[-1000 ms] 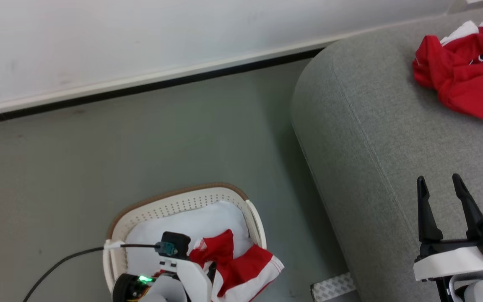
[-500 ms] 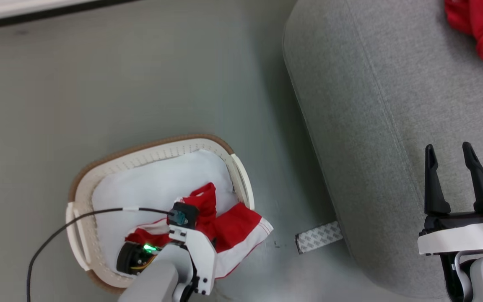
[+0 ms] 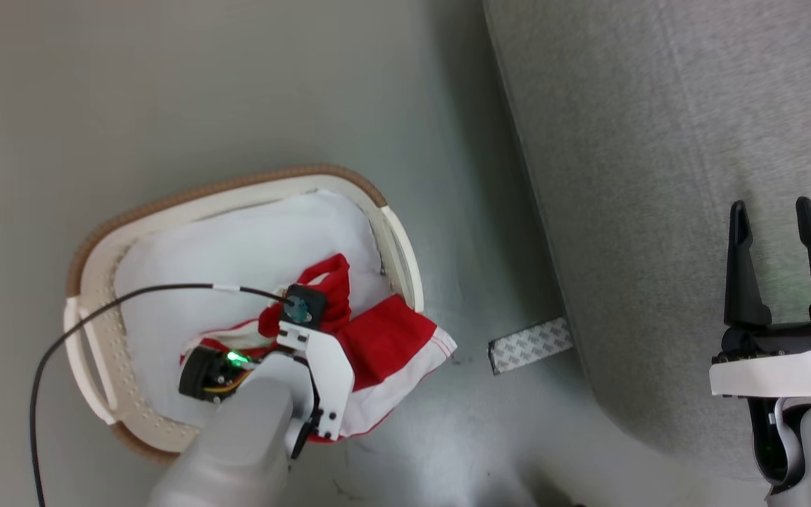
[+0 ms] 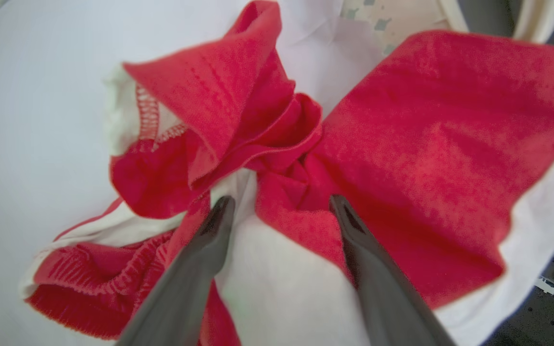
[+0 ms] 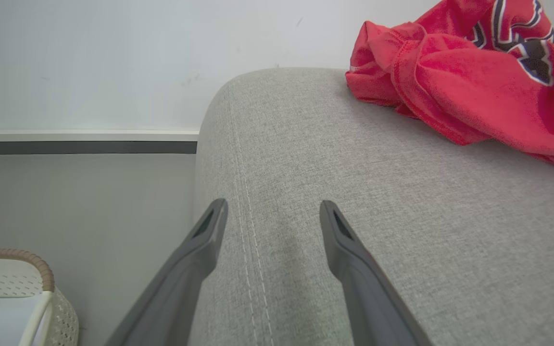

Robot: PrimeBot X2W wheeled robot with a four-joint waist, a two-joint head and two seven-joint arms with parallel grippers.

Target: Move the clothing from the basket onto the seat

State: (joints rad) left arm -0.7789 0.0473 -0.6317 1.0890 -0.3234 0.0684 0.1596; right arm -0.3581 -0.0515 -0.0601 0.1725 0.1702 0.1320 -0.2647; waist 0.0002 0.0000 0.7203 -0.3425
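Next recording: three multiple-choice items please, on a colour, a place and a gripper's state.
1. The basket rim's colour: A brown; B blue; C black.
2. The logo garment lies: A in the basket; B on the seat; C on the floor.
3. The left gripper is: A shut on the rim; B shut on cloth; C open.
Key: 1 A, a brown band edges it in the head view; 2 B, it rests on grey upholstery in the right wrist view; 3 C, jaws spread over the red garment in the basket.
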